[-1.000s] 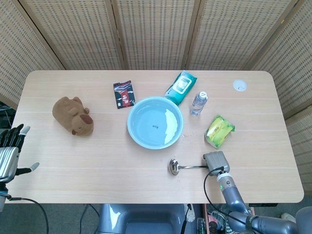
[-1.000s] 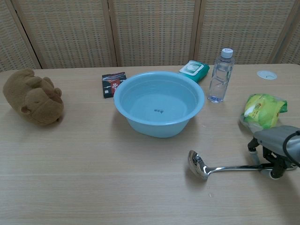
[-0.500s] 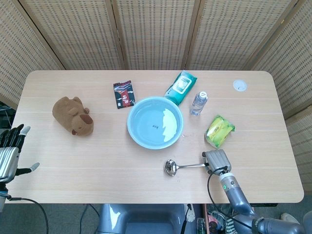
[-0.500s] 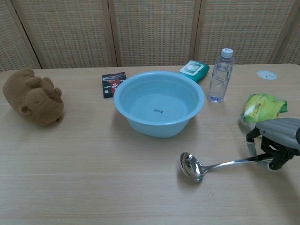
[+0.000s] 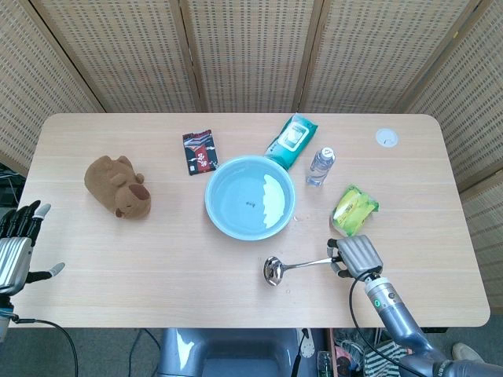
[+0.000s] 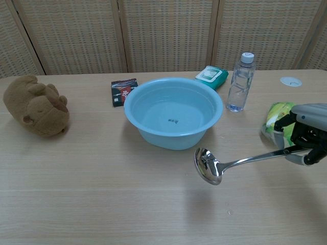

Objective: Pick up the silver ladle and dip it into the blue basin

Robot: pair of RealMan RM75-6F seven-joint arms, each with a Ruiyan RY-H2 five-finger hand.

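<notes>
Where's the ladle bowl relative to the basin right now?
In the chest view the silver ladle hangs above the table, held by the right hand, its bowl just in front of the blue basin's near right rim, not yet over it.

- Our right hand (image 5: 355, 256) grips the silver ladle (image 5: 299, 265) at the blue basin's (image 5: 250, 197) five o'clock.
- Our left hand (image 5: 16, 243) hangs at nine o'clock, fingers apart.

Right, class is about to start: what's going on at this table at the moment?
The robot's right hand grips the handle end of the silver ladle and holds it lifted off the table, its bowl hanging just in front of the blue basin, not yet dipped in. The left hand rests idle at the table's edge, fingers spread, holding nothing.
</notes>
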